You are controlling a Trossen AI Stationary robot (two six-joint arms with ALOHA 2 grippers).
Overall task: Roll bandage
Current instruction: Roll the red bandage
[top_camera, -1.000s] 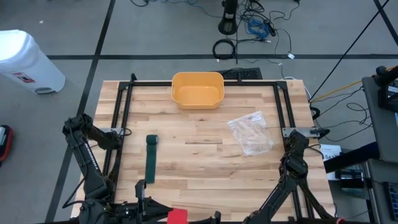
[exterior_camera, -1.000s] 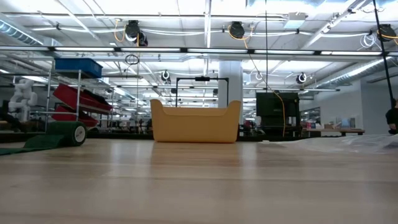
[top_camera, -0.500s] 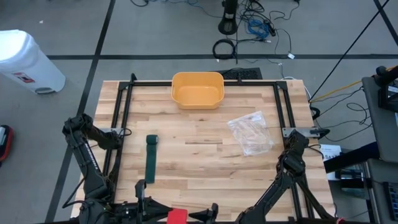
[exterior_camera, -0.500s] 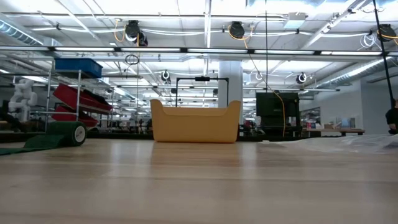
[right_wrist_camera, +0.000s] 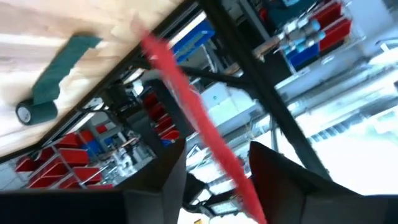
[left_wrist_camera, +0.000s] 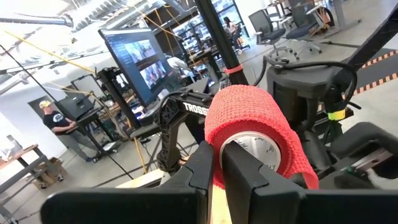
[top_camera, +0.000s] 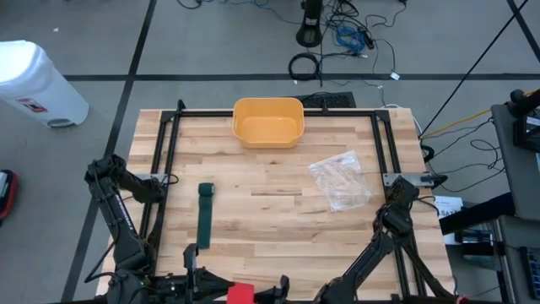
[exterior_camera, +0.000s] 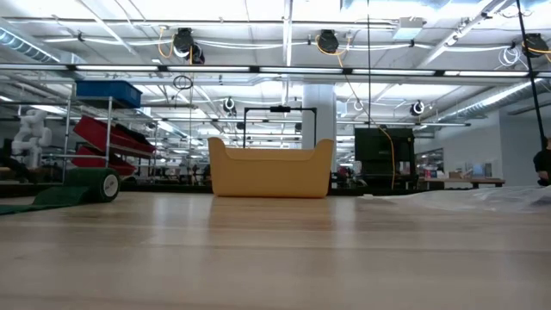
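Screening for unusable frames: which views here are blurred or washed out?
Right wrist view: red bandage strip streaked by motion blur, windows blown out. Left wrist view: red bandage roll sharp, room behind bright. Low view: yellow bin clear, foreground wooden table soft.

White lettering beginning "TROSS" is showing on the dark arm housing (left_wrist_camera: 198,107) at about ten o'clock from the red bandage roll (left_wrist_camera: 256,135) in the left wrist view, the rest of the word being hidden behind the roll.
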